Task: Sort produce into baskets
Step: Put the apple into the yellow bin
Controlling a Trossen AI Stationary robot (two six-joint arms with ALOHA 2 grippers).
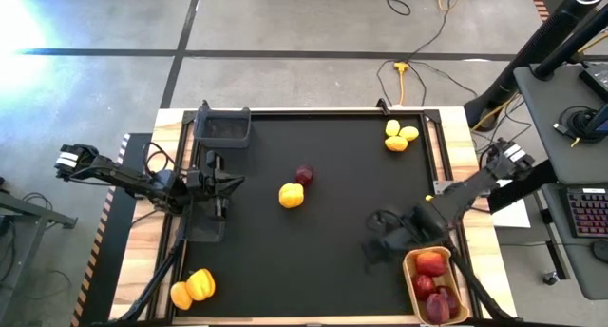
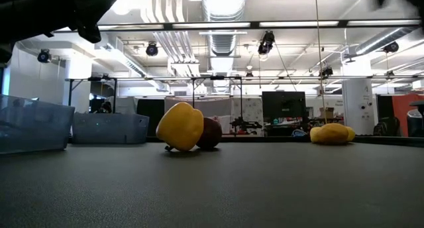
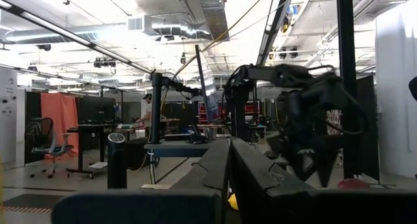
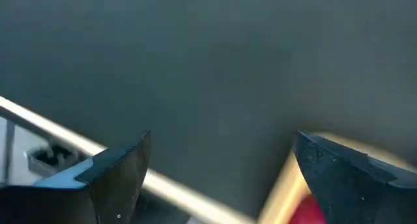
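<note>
Produce, centre: a yellow pepper (image 1: 291, 196) and a dark red fruit (image 1: 304, 176) touching, mid-mat.
Produce, far right corner: three yellow pieces (image 1: 400, 136) clustered.
Produce, near left: two orange-yellow peppers (image 1: 192, 288) on the mat, at its corner.
Tan tray (image 1: 412, 284): near right corner; holds three or so red fruits (image 1: 432, 263), count unsure from above.
Dark bins: one (image 1: 224, 127) at the far left corner; a second, probably, under the left arm.
Right gripper (image 1: 388, 235): fingers spread wide, nothing between them, above the mat just beside the tray.
Left gripper (image 1: 226, 182): fingers together, empty, at the left edge near the bin.
Surface: black mat (image 1: 323, 260) on a wooden table (image 1: 133, 260).
Room: grey concrete floor, yellow cable (image 1: 400, 75) behind, a desk with a keyboard (image 1: 591, 213) on the right.
In the way: the left arm covers much of the second bin.
</note>
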